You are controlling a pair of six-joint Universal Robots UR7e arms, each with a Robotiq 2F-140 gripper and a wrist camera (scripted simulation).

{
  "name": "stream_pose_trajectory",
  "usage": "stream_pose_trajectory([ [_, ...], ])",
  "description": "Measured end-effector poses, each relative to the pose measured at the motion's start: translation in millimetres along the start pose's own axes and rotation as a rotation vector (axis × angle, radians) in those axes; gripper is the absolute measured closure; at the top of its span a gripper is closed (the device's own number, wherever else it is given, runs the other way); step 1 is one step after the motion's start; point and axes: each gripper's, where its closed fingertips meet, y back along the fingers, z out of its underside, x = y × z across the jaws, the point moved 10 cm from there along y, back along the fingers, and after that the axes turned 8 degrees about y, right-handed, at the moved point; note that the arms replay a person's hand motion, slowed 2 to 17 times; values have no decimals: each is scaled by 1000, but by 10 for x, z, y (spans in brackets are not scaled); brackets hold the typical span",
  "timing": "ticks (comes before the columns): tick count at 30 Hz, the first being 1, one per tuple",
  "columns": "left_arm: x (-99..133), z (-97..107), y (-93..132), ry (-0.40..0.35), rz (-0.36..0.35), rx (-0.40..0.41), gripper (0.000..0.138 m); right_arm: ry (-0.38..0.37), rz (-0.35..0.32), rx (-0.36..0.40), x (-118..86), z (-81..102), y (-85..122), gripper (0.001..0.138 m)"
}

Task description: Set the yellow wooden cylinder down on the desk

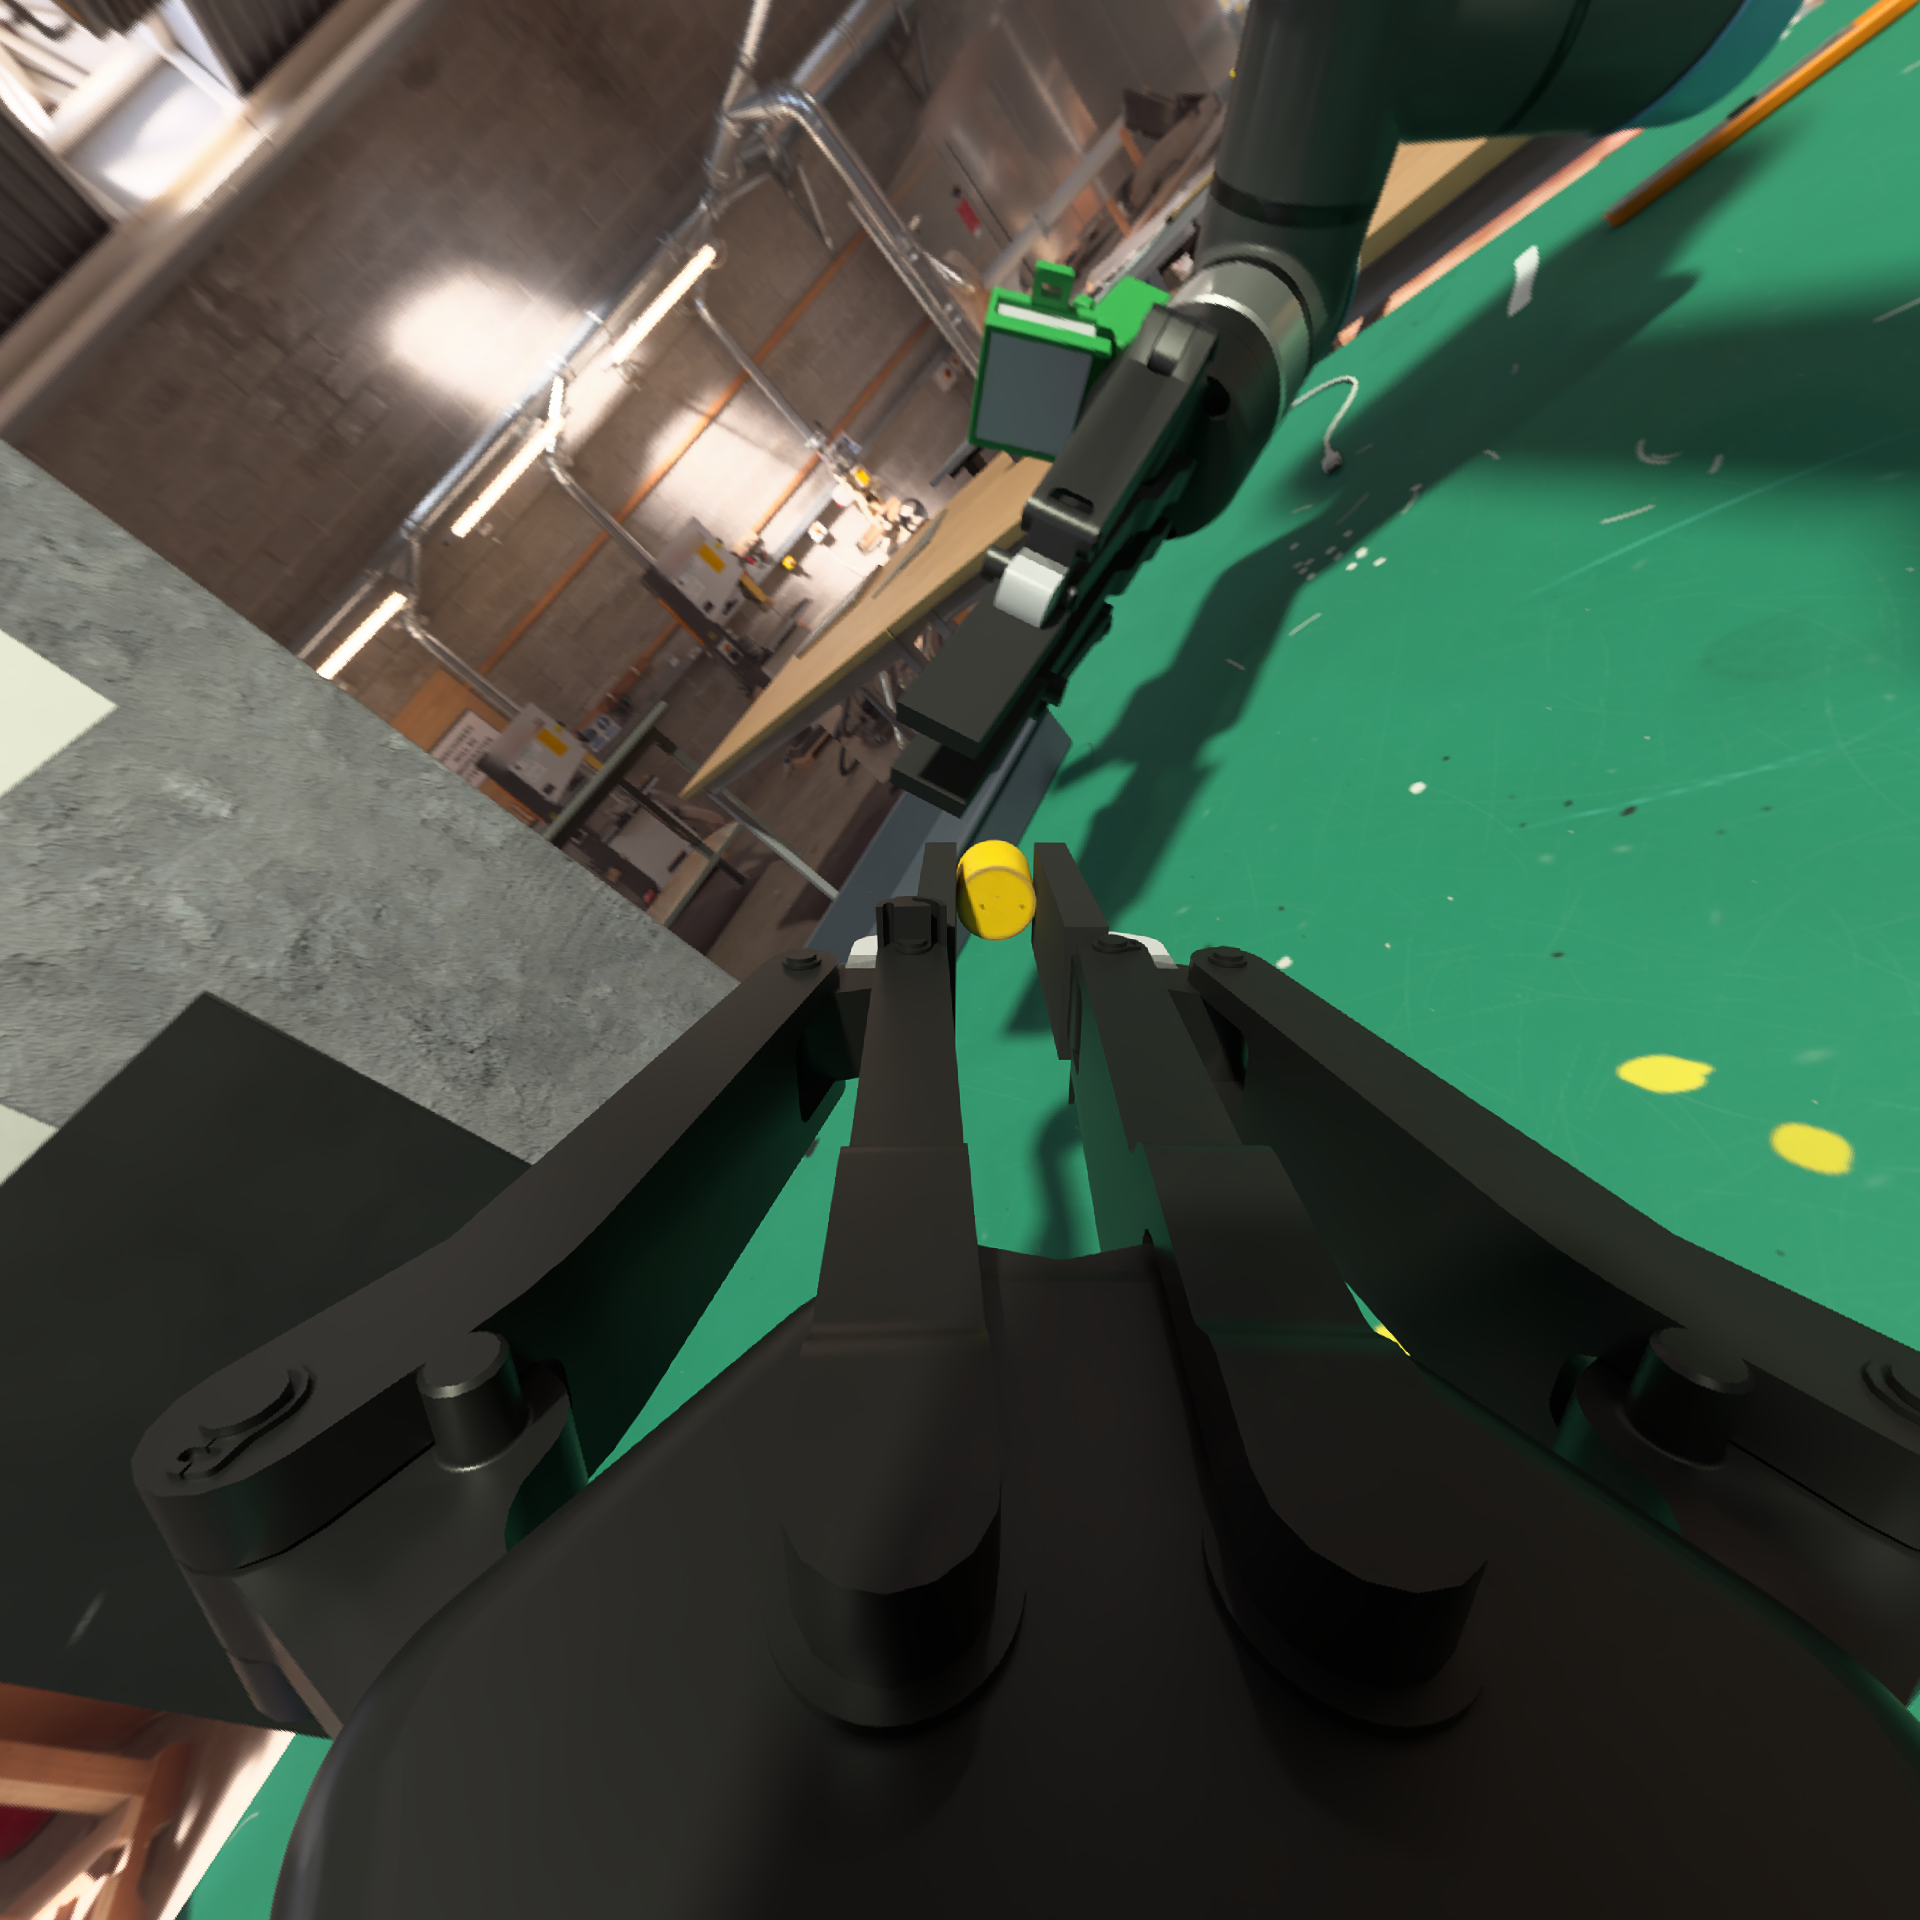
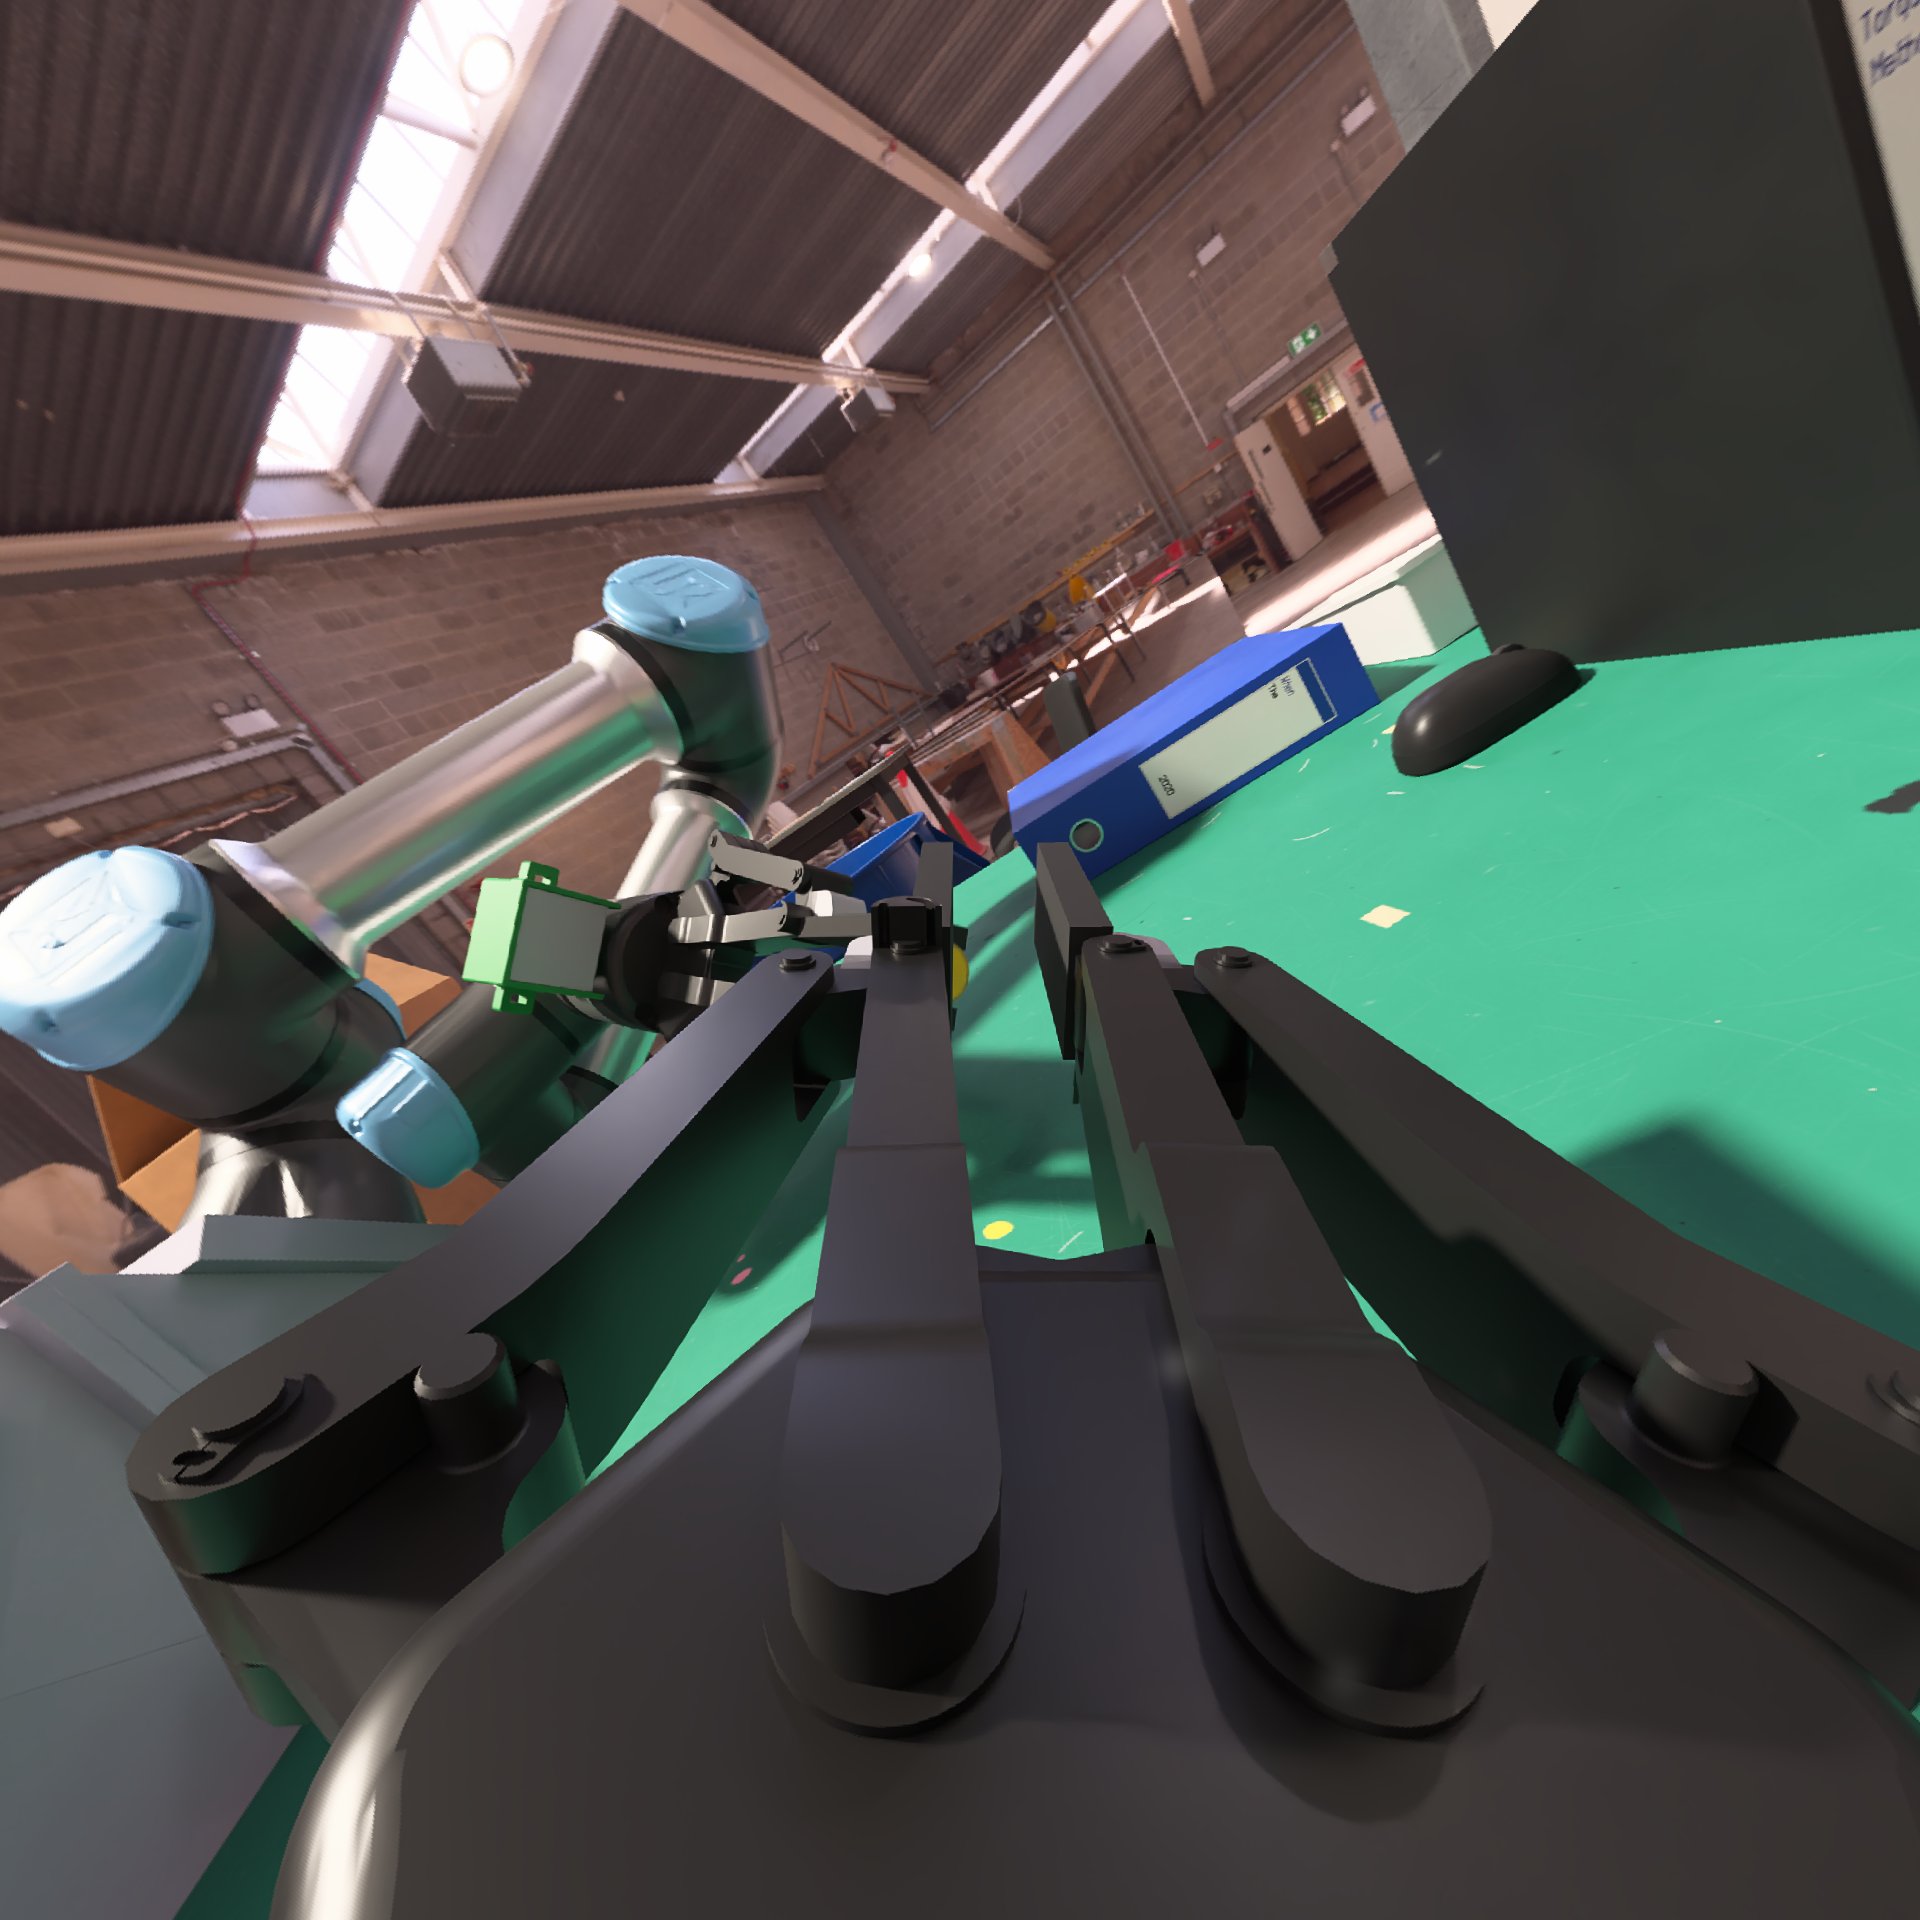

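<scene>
Yellow wooden cylinder (image 1: 994, 890) sits in the middle of the left wrist view, pinched between the two fingertips of the left gripper (image 1: 994, 883), whose pads press on its curved sides while its flat end faces the camera. It hangs above the green desk mat (image 1: 1558, 831), close to the mat's edge, and does not look to be resting on it. Toward the upper right of that view the right arm (image 1: 1288, 208) reaches down over the mat with a green block (image 1: 1034, 374) at its wrist. In the right wrist view the right gripper (image 2: 992, 904) holds nothing; its fingers stand a narrow gap apart, with bare mat showing between them. A sliver of the cylinder (image 2: 958, 971) peeks out just beside its left finger. Farther up the frame, right of centre, a blue binder (image 2: 1195, 738) lies on the mat, and a black mouse (image 2: 1475, 707) rests near the upper right, well apart from the grippers.
</scene>
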Motion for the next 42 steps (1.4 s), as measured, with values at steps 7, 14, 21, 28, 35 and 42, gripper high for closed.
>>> stream_pose_trajectory([
  [7, 66, 135, -54, -17, 160, -114, 119, 73, 113, -7, 7, -51, 113, 118],
  [14, -10, 203, -115, -73, 268, -202, 119, 148, 224, -38, -15, -92, 227, 118],
  [21, -36, 275, -232, -138, 348, -266, 119, 212, 301, -72, -35, -102, 295, 118],
  [28, -54, 317, -350, -210, 455, -357, 119, 258, 348, -96, -50, -90, 340, 118],
  [35, -72, 304, -444, -280, 580, -457, 119, 290, 378, -106, -59, -66, 373, 118],
  [42, -72, 255, -525, -329, 700, -524, 119, 310, 398, -107, -63, -36, 401, 118],
])
